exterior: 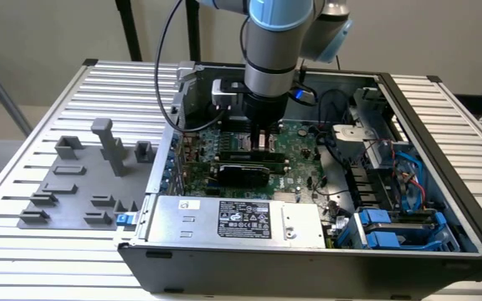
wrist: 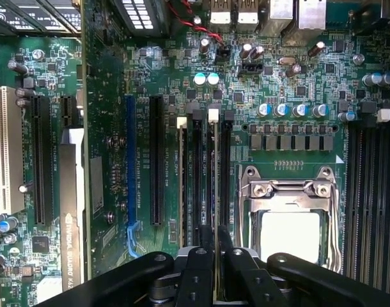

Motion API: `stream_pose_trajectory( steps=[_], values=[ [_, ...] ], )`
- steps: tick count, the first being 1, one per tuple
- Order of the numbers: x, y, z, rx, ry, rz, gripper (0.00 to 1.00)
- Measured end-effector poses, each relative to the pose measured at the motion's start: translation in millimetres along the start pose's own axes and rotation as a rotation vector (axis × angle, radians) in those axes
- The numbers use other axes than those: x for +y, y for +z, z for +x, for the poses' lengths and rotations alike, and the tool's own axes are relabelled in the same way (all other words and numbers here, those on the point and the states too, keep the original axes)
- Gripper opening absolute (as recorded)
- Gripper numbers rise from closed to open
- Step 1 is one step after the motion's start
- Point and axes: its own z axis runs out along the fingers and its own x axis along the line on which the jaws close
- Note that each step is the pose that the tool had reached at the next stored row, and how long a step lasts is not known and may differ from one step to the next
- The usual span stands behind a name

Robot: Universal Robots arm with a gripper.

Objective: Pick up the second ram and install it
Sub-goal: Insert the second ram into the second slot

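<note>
My gripper (exterior: 262, 145) reaches down inside the open computer case, over the memory slots of the green motherboard (wrist: 297, 64). In the wrist view its two black fingers (wrist: 203, 256) stand close together, shut on the second ram (wrist: 214, 192). The ram shows edge-on as a thin strip along a slot with a white latch (wrist: 213, 115). Whether it is fully seated I cannot tell. A neighbouring slot (wrist: 182, 185) with a white latch also seems to hold a stick.
The CPU socket (wrist: 291, 224) lies right beside the slots, and more dark slots (wrist: 371, 192) lie past it. A black-topped expansion card (exterior: 241, 170) sits nearby. The power supply (exterior: 233, 219), cables and blue drive bays (exterior: 391, 229) crowd the case. A grey fixture plate (exterior: 82, 182) lies outside.
</note>
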Motion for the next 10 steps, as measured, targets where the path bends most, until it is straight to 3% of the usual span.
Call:
stream_pose_trajectory(
  steps=[10],
  values=[
    [0.4,4.1,-1.7,0.0001,0.000,0.0014,0.14]
  ],
)
